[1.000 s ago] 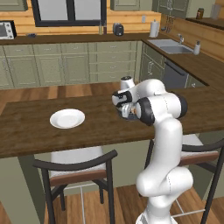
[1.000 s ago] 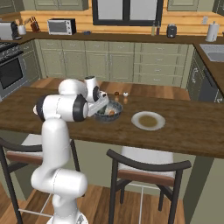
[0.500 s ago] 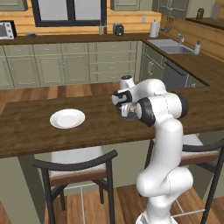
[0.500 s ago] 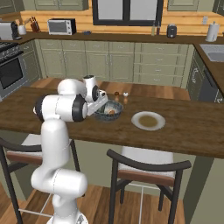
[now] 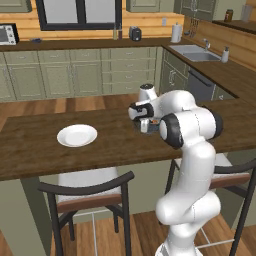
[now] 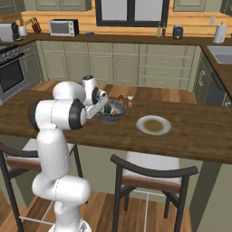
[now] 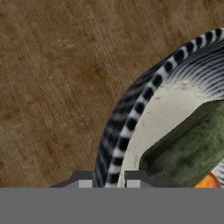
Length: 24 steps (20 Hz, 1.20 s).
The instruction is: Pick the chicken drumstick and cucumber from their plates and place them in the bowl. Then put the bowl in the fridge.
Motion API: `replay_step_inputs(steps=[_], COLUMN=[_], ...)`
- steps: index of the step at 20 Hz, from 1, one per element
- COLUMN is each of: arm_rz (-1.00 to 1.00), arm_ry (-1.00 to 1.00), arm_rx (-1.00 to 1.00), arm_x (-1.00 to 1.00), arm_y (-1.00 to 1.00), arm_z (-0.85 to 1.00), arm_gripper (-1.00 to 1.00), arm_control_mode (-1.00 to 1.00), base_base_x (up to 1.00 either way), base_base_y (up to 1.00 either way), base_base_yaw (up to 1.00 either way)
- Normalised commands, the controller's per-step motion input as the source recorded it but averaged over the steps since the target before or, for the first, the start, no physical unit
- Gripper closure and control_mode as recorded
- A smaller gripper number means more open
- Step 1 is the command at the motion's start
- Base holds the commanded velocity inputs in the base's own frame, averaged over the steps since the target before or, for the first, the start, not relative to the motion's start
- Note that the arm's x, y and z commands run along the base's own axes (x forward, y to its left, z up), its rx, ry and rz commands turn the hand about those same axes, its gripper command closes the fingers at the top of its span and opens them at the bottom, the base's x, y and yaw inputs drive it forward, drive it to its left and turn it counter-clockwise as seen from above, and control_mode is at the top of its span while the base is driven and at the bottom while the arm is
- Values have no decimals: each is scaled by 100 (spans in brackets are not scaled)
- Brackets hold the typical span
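- Now we are clamping our gripper (image 7: 109, 180) tight on the rim of the bowl (image 7: 131, 113), one fingertip on each side of the wall.
- We are seeing the cucumber (image 7: 190, 151) lying inside the bowl, with an orange piece just beside it.
- We are lifting the bowl (image 6: 111, 113) just off the wooden bench (image 6: 199, 131), near a white plate (image 6: 154, 124).
- We are facing another plate (image 5: 77, 135) well apart from it.
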Motion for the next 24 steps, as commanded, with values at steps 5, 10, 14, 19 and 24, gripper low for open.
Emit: replay_step_inputs(steps=[5, 10, 14, 19, 24], arm_rz=[23, 24, 28, 21, 6], arm_ry=[-18, -10, -8, -3, -6], arm_rx=[0, 0, 0, -1, -2], arm_x=[-40, -47, -95, -100, -100], arm_y=[0, 1, 0, 0, 0], arm_z=[28, 65, 74, 45, 25], arm_gripper=[100, 100, 100, 100, 100], arm_control_mode=[-100, -100, -100, -100, -100], base_base_x=[0, 0, 0, 0, 0], base_base_y=[0, 0, 0, 0, 0], base_base_yaw=[0, 0, 0, 0, 0])
